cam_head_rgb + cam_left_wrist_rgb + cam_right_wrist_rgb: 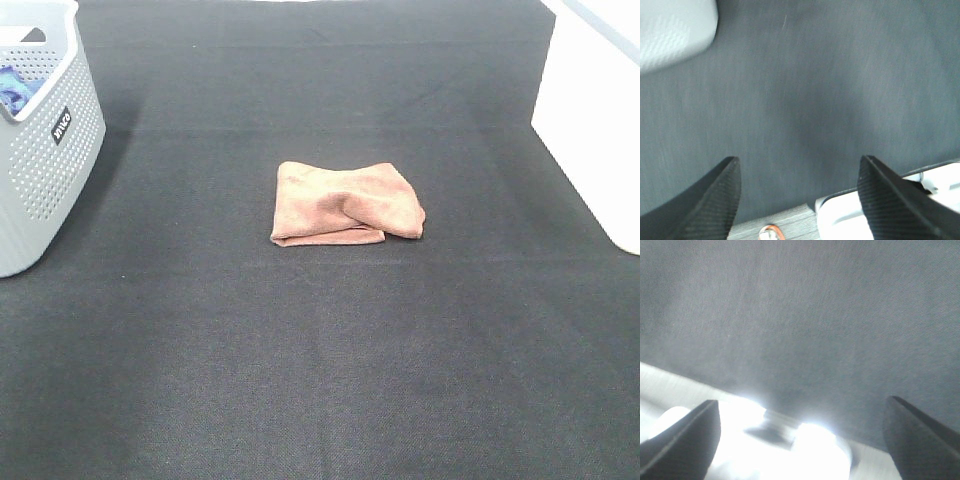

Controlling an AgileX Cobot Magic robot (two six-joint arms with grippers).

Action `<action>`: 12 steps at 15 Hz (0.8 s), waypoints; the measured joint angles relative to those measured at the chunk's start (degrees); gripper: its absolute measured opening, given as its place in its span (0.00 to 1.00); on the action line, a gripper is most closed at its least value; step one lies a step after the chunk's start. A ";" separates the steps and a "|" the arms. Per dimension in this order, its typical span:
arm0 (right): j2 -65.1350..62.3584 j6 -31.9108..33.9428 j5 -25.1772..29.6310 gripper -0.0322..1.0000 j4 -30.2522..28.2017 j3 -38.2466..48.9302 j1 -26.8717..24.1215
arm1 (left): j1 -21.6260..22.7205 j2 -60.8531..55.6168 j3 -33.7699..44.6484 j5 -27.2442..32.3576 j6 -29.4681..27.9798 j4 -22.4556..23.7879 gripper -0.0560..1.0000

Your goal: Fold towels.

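High view: one reddish-brown towel (345,203) lies near the middle of the dark cloth-covered table (320,380). It is folded over into a rough rectangle, upper layer rumpled, its right end bulging past the layer beneath. A grey perforated basket (50,140) stands at the left edge, well apart from the towel, with something blue showing inside. A white box (590,120) stands at the right edge, also well apart. No arm shows in this view.

Left wrist view: left gripper (797,172) hangs over bare dark table, its two black ribbed fingers (715,200) spread wide, nothing between them. A pale, blurred corner of the basket sits at one edge of the frame. No towel here.

Right wrist view: right gripper (802,412) likewise spread wide, black fingers (685,440) far apart, nothing held. Bright glare off a white surface below them; dark table beyond. Towel not seen.
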 joint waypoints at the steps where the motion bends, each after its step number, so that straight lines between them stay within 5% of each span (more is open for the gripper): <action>1: -5.27 0.17 0.11 0.83 -0.57 1.49 0.00 | 0.00 -6.36 3.90 0.06 0.06 -0.11 0.66; 7: -25.90 1.95 0.00 0.83 -7.45 7.79 0.00 | 0.00 -40.45 15.53 -3.09 5.90 -0.57 0.66; 12: -26.36 5.84 -5.39 0.83 -11.86 10.14 0.00 | 0.00 -42.91 20.80 -8.77 15.93 -5.10 0.66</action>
